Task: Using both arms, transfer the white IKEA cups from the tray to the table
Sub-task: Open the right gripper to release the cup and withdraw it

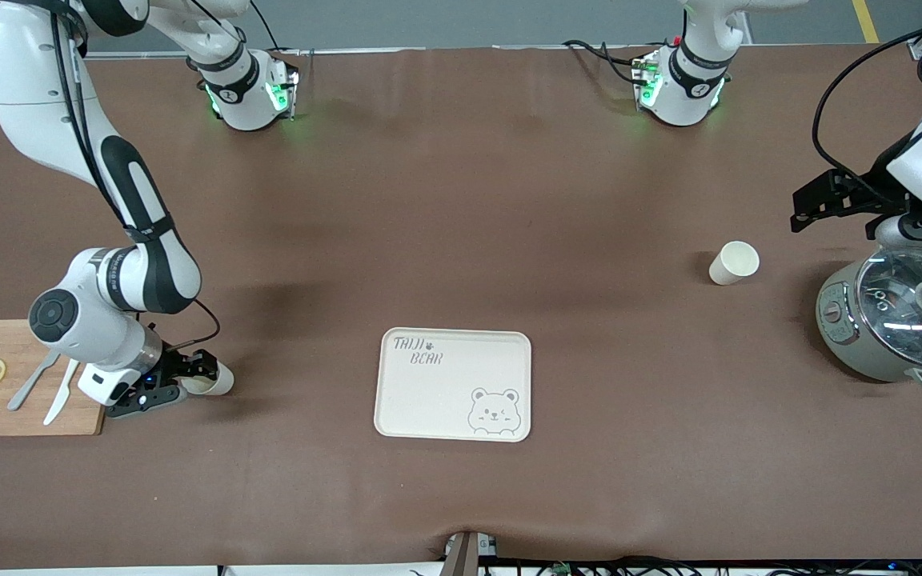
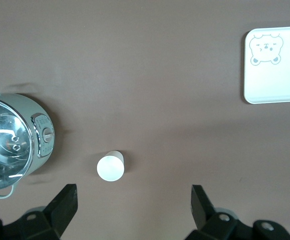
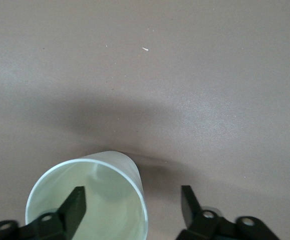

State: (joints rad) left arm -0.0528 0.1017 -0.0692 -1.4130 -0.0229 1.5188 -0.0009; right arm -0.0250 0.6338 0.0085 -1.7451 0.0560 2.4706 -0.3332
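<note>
One white cup [image 1: 211, 379] sits on the brown table beside the cutting board, at the right arm's end. My right gripper [image 1: 189, 381] is low at it and open. In the right wrist view one finger [image 3: 73, 202] is inside the cup's rim [image 3: 87, 200] and the other finger is outside, apart from the wall. The second white cup [image 1: 733, 262] stands upright near the left arm's end. My left gripper [image 1: 811, 205] hangs open and empty in the air over the table beside the pot. In the left wrist view this cup [image 2: 110, 166] lies just ahead of the open gripper [image 2: 133, 194].
A cream bear tray [image 1: 429, 400] lies mid-table, nearer the front camera; it also shows in the left wrist view [image 2: 275, 85]. A grey pot with a glass lid [image 1: 893, 324] stands by the second cup. A wooden cutting board [image 1: 29, 416] holds lemon slices and cutlery.
</note>
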